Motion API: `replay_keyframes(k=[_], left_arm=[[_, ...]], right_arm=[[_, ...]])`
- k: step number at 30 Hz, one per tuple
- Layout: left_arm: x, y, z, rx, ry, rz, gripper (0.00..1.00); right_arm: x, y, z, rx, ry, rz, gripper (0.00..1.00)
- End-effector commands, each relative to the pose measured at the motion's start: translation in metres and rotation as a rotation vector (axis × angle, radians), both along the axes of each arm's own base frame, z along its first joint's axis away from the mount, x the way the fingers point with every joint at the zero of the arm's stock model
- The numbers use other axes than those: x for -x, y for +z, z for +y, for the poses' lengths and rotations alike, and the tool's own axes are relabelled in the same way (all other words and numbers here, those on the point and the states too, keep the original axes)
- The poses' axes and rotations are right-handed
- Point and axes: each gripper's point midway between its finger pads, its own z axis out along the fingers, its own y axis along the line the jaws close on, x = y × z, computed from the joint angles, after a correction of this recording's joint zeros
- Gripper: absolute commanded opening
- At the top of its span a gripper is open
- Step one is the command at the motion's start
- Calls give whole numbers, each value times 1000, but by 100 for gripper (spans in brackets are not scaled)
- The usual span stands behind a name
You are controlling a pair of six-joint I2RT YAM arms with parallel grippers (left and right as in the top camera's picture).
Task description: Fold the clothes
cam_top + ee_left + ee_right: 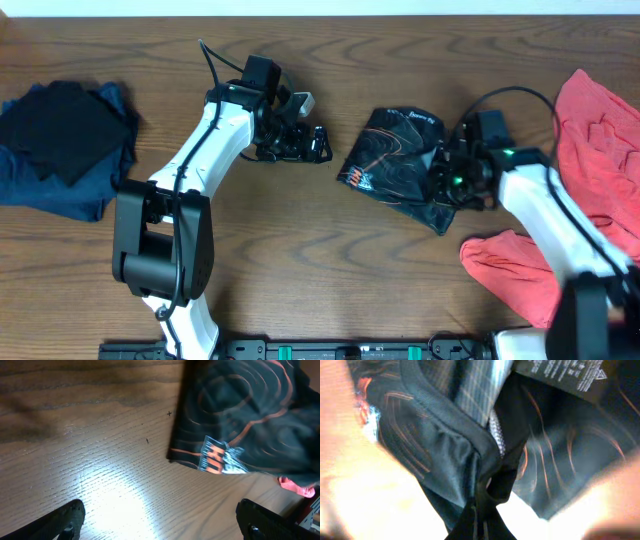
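Observation:
The black jersey with thin orange lines lies crumpled at the table's middle right. In the left wrist view its folded edge with the white and orange logo shows at the upper right. My left gripper is open and empty, just left of the jersey, its fingers wide apart over bare wood. My right gripper is shut on the jersey's right edge; the right wrist view shows pinched black cloth bunched at the fingertips. Coral-red clothes lie at the far right.
A pile of dark blue and black clothes lies at the far left. A second coral-red piece lies at the front right beside my right arm. The wooden table runs to a front rail.

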Motion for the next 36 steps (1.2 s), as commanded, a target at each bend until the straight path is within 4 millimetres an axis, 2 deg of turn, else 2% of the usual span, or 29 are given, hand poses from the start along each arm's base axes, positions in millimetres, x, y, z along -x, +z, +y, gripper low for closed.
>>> replay_keyframes(k=[1,5,6,8,9,11,14,20,23,30,36], left_arm=[[-2,3,0,-10,-18,-24,98],[-2,3,0,-10,-18,-24,98],[-2,3,0,-10,-18,-23,98],[-2,3,0,-10,-18,-24,98],[-2,3,0,-10,-18,-24,98],[-2,3,0,-10,-18,-23,98],[-2,3,0,-10,-18,-23,98],[0,3,1,-12,-18,-16,98],[0,3,1,-12,-18,-16,98],[0,3,1,-11,-18,-16,98],[0,3,1,-11,-18,-16,98]], right_arm=[[12,8,-21,106,-78,33,1],[36,-3,-36,192,-82,125,1],[39,-6,-36,194,-80,138,7],[45,-10,-36,194,-78,157,30],[46,-12,-37,199,-76,160,35],[44,-13,-46,245,-81,146,36],[21,-12,-59,298,-118,54,34],[-53,3,-78,274,-239,-225,28],[-74,0,-79,202,-313,-264,24],[-98,-37,-42,-14,-244,-234,24],[-104,-69,-33,-65,-251,-185,24]])
